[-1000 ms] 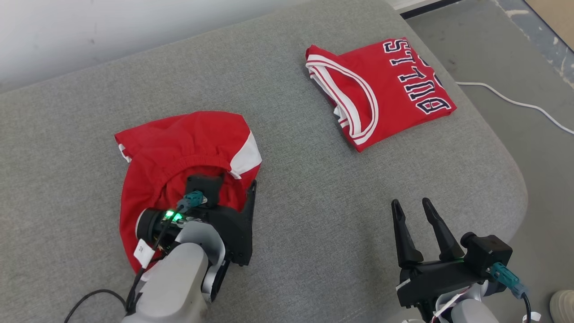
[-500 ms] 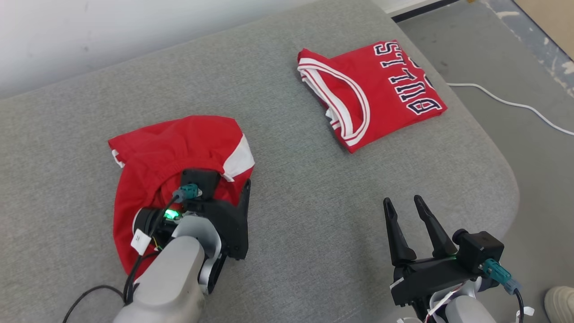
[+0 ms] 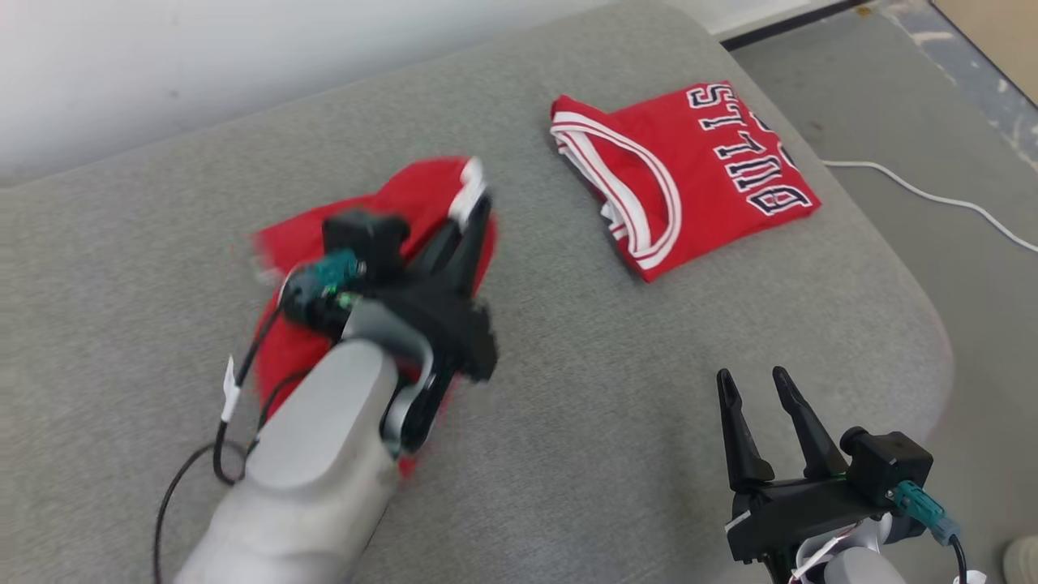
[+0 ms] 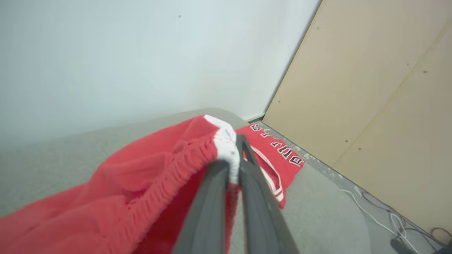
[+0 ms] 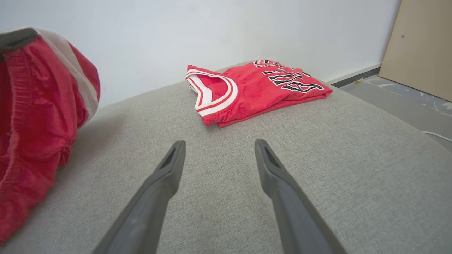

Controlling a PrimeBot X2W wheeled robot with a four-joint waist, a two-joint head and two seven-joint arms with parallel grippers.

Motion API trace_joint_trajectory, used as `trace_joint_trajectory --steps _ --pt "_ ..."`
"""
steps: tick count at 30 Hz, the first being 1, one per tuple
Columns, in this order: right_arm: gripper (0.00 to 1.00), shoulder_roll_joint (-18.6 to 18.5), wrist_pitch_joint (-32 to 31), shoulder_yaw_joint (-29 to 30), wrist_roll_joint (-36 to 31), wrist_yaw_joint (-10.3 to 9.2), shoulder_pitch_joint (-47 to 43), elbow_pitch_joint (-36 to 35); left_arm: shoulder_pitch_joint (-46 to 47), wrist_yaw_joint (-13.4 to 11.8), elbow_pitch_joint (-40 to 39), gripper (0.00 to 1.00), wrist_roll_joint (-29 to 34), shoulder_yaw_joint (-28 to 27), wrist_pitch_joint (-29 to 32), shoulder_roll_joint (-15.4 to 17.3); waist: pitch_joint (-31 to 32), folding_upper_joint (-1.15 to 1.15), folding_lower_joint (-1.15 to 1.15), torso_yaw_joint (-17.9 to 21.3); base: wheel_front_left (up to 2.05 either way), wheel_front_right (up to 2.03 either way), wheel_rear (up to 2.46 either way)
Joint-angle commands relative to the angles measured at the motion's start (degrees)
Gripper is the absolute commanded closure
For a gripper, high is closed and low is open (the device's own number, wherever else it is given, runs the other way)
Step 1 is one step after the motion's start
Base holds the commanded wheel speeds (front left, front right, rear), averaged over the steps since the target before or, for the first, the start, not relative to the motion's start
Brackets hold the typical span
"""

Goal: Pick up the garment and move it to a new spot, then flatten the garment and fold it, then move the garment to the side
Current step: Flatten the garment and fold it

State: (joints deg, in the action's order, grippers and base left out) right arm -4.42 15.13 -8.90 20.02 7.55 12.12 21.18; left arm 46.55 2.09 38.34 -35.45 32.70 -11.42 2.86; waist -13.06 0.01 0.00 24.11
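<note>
Left pincer (image 4: 231, 155) of mine pinches the white-trimmed waistband of the red shorts (image 4: 141, 176), which hang partly raised off the grey cushion (image 3: 608, 365). I should lift higher so the hem clears, then set down well apart from the folded jersey (image 3: 689, 178). Right pincer (image 3: 750, 381) stands spread, empty.

From my end the garment (image 3: 405, 199) was red with white side stripes; folded jersey (image 3: 689, 162) was red too, white trim, dark lettering; cushion (image 3: 608, 365) was plain grey

A grey woven-fabric padded bench (image 3: 568, 365) with rounded corners stands against a plain white wall (image 3: 162, 65). Beside it lie a grey floor (image 3: 892, 81) and a thin white cable (image 3: 851, 163), with a tan board panel (image 4: 370, 88) beyond.
</note>
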Motion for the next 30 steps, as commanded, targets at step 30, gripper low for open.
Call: trace_joint_trajectory --steps 30 --pt "0.0 -1.75 -0.01 0.41 -1.04 -0.16 -0.63 0.07 -27.02 -8.66 -25.2 1.0 -10.32 -1.0 5.85 20.43 3.07 -0.01 0.0 -17.67 0.0 0.0 0.0"
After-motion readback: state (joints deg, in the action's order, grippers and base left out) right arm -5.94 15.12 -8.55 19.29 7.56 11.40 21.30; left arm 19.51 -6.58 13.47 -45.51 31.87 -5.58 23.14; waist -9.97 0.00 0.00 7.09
